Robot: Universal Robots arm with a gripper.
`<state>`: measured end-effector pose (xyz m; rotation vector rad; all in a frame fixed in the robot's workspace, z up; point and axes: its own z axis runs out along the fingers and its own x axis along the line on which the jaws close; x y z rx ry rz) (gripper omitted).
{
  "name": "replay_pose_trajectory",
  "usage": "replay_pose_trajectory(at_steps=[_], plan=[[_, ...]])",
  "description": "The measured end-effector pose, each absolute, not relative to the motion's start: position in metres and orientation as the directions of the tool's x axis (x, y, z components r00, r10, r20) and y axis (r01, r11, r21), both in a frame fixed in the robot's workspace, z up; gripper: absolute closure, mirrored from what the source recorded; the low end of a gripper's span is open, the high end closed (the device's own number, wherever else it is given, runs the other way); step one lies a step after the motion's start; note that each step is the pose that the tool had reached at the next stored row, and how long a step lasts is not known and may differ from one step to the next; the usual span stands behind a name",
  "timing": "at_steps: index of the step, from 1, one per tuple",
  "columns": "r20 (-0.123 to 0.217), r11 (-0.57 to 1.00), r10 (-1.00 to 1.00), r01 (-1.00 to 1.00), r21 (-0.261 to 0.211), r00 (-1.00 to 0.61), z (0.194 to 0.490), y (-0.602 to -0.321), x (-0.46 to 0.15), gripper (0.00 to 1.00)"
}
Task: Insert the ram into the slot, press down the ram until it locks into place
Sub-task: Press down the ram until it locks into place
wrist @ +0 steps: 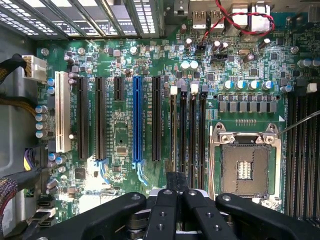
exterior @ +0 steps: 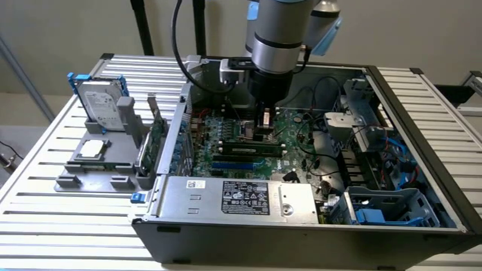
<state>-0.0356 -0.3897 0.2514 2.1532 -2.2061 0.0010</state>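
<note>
A thin green ram [exterior: 251, 149] with black chips stands on edge in a black slot on the motherboard, between the blue slot and the CPU socket. My gripper [exterior: 265, 131] hangs straight down inside the open computer case, just above the ram's end nearer the exterior view's right. Whether it touches the ram I cannot tell. In the wrist view the gripper [wrist: 177, 181] has its black fingers [wrist: 169, 181] brought together with no gap, over the row of parallel black memory slots [wrist: 192, 135].
A blue slot [wrist: 137, 120] and a square metal CPU socket [wrist: 245, 170] flank the memory slots. The power supply [exterior: 233, 197] fills the left part of the case's front. Outside the case, at the exterior view's left, a grey fixture [exterior: 90, 169] carries a hard drive [exterior: 101, 104] and a green expansion card [exterior: 154, 144].
</note>
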Motion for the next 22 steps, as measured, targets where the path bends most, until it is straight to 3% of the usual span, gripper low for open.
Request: replay_pose_trajectory(at_steps=[22], plan=[[0.043, 0.025, -0.999, -1.0, 0.017, -0.024, 0.226, -0.39, -0.044, 0.89]])
